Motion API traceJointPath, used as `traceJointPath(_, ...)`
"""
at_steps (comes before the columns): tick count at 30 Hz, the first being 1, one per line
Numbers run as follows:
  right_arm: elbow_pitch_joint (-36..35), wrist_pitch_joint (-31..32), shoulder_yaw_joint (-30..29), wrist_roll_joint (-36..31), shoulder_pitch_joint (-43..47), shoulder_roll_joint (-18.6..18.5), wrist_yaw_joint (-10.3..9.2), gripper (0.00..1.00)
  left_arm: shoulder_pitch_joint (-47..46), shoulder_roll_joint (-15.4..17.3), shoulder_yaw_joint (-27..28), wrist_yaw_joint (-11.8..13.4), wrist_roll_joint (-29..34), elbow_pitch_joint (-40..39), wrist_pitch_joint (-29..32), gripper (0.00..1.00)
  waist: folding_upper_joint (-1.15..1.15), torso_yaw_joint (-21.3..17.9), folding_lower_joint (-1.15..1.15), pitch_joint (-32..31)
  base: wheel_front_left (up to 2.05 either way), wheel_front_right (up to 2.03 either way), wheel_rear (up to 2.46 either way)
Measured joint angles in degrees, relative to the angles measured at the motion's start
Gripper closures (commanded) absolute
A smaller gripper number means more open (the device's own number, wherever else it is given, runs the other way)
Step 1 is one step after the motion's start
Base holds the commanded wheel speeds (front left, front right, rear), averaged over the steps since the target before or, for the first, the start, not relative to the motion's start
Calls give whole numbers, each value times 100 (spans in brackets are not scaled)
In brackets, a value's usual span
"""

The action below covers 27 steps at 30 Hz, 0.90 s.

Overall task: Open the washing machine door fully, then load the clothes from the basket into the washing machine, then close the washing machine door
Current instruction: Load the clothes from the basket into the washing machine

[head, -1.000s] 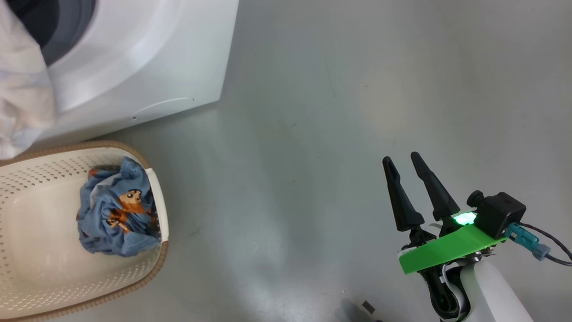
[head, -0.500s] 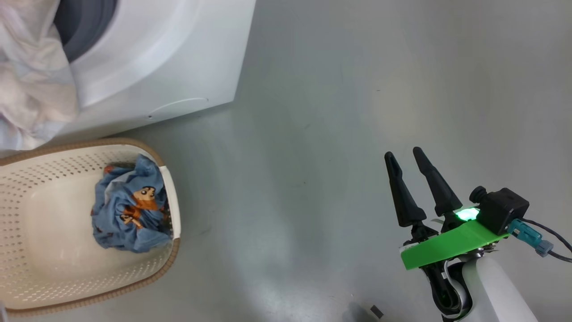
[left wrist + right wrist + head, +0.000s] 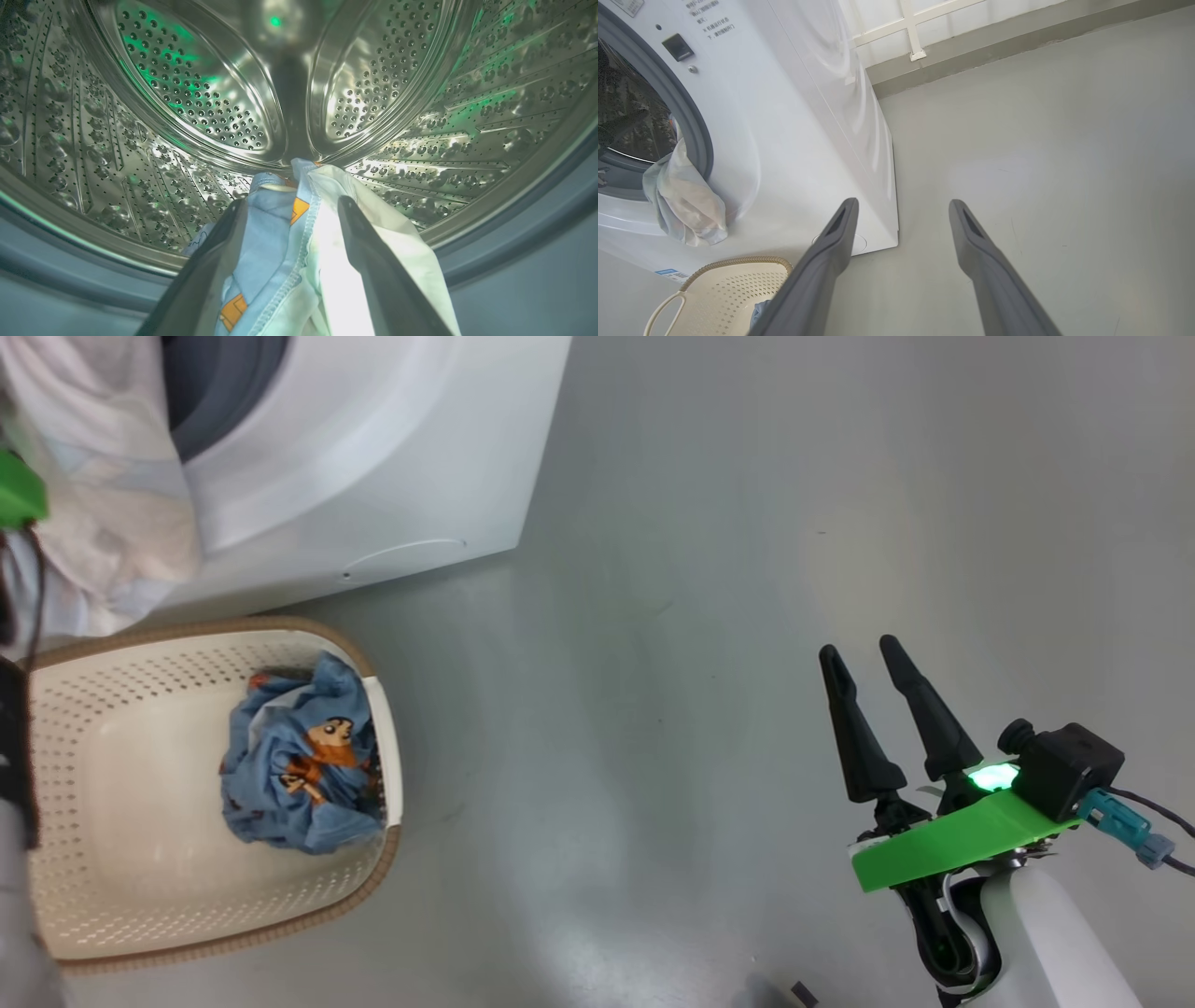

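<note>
My left gripper (image 3: 293, 201) is inside the washing machine's steel drum (image 3: 187, 93). Its fingers stand apart and open, with a light blue and white garment (image 3: 280, 242) lying loose between them. That garment's pale tail (image 3: 103, 513) hangs out of the opening and down the washing machine (image 3: 392, 457) front, also seen as the hanging cloth (image 3: 686, 210). The basket (image 3: 280, 625) stands on the floor below the opening, with blue printed clothes (image 3: 299, 765) bunched at its right end. My right gripper (image 3: 858, 648) is open and empty over bare floor, far to the right. The washing machine door is out of view.
The machine's right front corner (image 3: 892, 233) meets grey floor (image 3: 700, 569) that stretches to the right. A wall base with a white frame (image 3: 915, 51) runs behind. My left arm's green bracket (image 3: 14, 495) is at the left edge, above the basket.
The head camera has swung, so the machine and basket sit further right in the picture. My left arm's green bracket has come in at the left edge. The right gripper has kept still.
</note>
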Motion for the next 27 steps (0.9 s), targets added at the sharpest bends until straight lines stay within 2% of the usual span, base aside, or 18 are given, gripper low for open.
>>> traceJointPath(8,-19,0,-98,-14,1,-112,0,0,983,-222,134,-48,8,-902,0,0,0,206,0,-93,0,0,0)
traceJointPath(17,-21,0,-158,-16,21,-212,0,0,2396,-614,352,-48,131,-2135,0,0,0,477,0,-279,0,0,0)
traceJointPath(27,-22,0,-237,-16,82,-326,0,0,3885,-881,572,-48,293,-3087,0,0,0,693,0,-457,0,0,0)
